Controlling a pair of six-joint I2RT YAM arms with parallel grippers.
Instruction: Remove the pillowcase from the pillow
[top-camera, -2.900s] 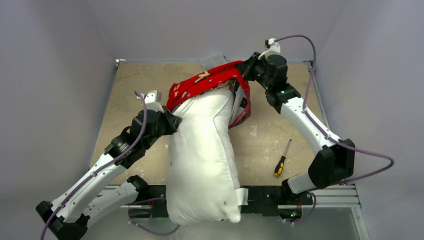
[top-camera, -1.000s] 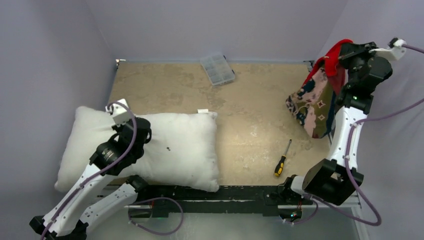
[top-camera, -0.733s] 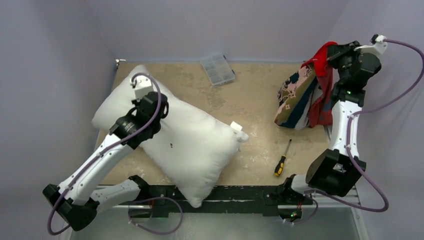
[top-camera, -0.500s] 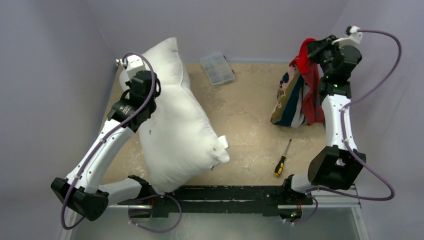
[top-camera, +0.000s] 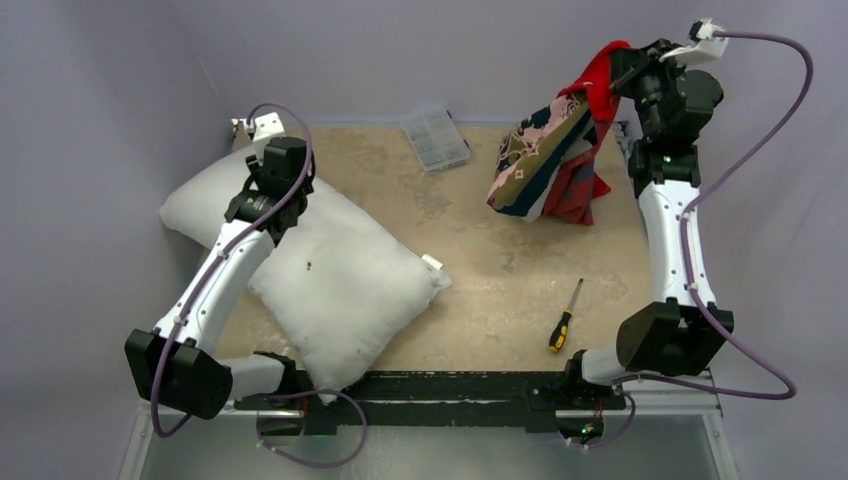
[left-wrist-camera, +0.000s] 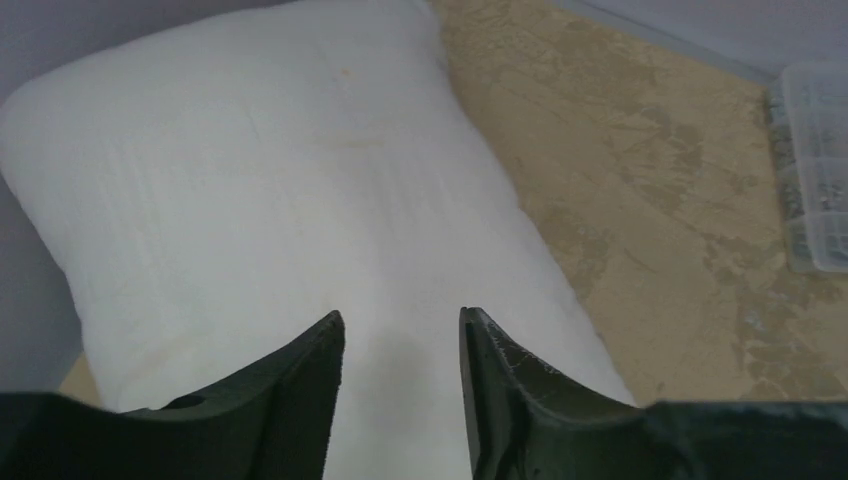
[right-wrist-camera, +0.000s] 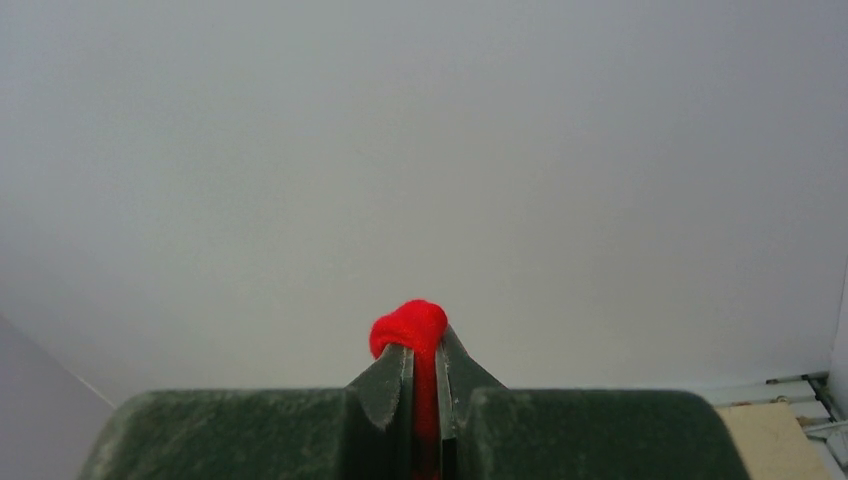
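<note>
Grey walls closed round a tan desk. At the left of the overhead frame the pillow lay bare, the left fingers parted just above it, holding nothing. At upper right the right fingers pinched a red fold of the pillowcase, hanging clear of the desk; so small a pinch might slip and drop it

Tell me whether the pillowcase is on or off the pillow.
Off. The pillowcase hangs bunched from the shut right hand over the far right of the table, apart from the bare white pillow lying at the left.
</note>
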